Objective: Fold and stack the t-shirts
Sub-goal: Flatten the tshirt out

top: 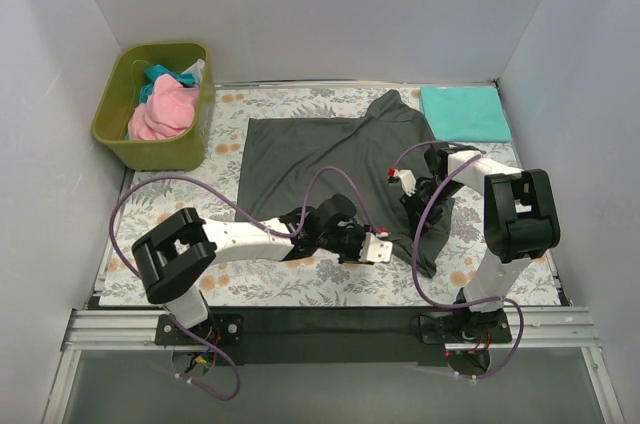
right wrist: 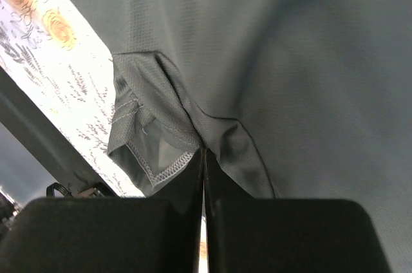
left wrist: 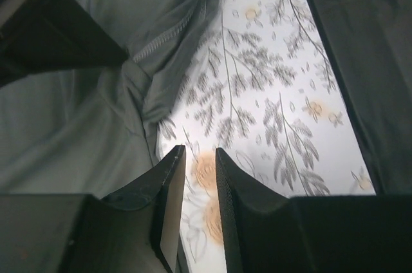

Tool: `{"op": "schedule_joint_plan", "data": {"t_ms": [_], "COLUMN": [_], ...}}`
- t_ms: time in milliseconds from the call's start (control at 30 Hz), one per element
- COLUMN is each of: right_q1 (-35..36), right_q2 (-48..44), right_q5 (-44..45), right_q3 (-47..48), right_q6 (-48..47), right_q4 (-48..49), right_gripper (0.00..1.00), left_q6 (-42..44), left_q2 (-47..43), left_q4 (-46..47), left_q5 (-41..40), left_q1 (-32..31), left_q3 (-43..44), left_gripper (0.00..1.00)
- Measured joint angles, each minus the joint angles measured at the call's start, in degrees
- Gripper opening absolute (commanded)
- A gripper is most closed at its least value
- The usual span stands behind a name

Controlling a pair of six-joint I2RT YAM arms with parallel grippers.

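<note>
Firmly: right tool (right wrist: 204,154) pinches charcoal t-shirt (right wrist: 290,41) hem.

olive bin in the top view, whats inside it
The olive bin holds a bunched pink shirt on top, with teal cloth showing behind it and something pale at the right rim. Anything beneath the pink shirt is covered.

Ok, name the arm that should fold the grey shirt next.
Probably right: the right tool is shut on the grey shirt; the left tool hangs empty over the table cloth.
</note>
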Motion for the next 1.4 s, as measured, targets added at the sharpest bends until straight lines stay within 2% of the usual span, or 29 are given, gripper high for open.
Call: {"op": "schedule_joint_plan", "data": {"t_ms": [400, 633, 733, 867, 1233, 1267, 1400], "right_q1": [-1.70, -1.73, -1.73, -1.73, -1.73, -1.73, -1.73], "right_q2": [0.76, 1.57, 1.66, 1.75, 1.75, 1.75, 1.75], "right_q5": [-2.73, -3.93, -4.20, -4.20, -4.20, -4.20, -4.20], "right_q3": [0.46, 0.46, 0.46, 0.46, 0.46, 0.46, 0.46], "right_q6": [-0.15, -0.11, -0.09, -0.07, -0.15, -0.17, -0.17], "right_q4": [-0.02, -0.04, -0.04, -0.04, -0.04, -0.04, -0.04], "right_gripper": [0.01, 0.01, 0.01, 0.01, 0.01, 0.01, 0.01], "left_q6": [-7.15, -8.35, -8.37, -8.35, -9.42, -9.64, -10.38], "left_q2": [10.16, 16.63, 19.28, 21.03, 18.36, 18.32, 18.27], "left_q4": [12.11, 14.51, 14.64, 13.73, 15.45, 15.34, 14.84], "left_q5": [-6.36, -9.60, -11.19, -14.08, -19.91, -20.09, -20.09], "left_q1": [-3.89, -5.31, -5.57, -5.70, -5.77, -5.77, -5.77], "left_q3": [9.94, 11.15, 11.26, 11.23, 7.26, 7.23, 7.21], "left_gripper": [0.19, 0.19, 0.21, 0.30, 0.37, 0.36, 0.22]}}
